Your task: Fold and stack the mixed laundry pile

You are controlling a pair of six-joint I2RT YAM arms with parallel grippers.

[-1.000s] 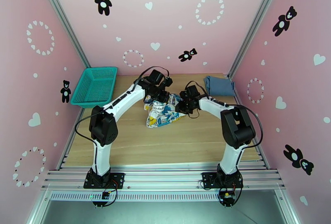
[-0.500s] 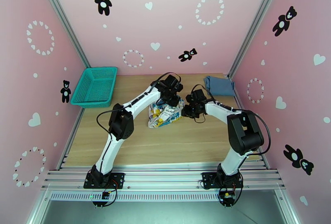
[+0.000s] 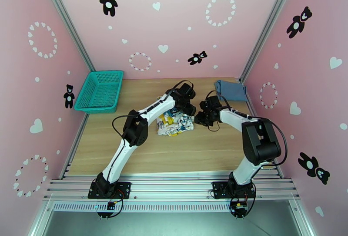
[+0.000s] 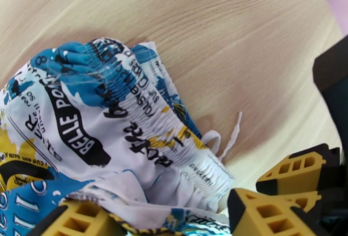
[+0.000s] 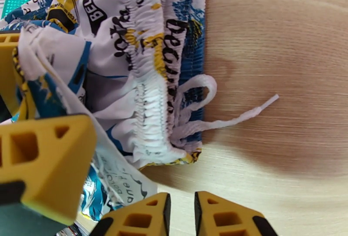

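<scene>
The white cloth with yellow-and-blue print (image 3: 174,124) lies bunched at mid-table. My left gripper (image 3: 188,109) hovers over its far right edge. In the left wrist view that gripper (image 4: 167,211) is open, its yellow fingers wide apart with the cloth (image 4: 108,136) loose between and under them. My right gripper (image 3: 203,118) sits just right of the cloth. Its fingers (image 5: 139,217) are nearly together with bare wood in the thin gap, beside the cloth's elastic waistband (image 5: 148,84) and white drawstring (image 5: 235,117). The dusty-blue tank top (image 3: 230,89) lies folded at the back right corner.
A teal mesh basket (image 3: 104,72) stands at the table's back left. The two grippers are very close together: the left finger (image 5: 43,158) looms in the right wrist view. Pink walls close in three sides.
My left arm swung right across the cloth, dragging its left part over, and then opened its fingers. The cloth is now a tighter bundle. My right gripper drifted slightly right.
</scene>
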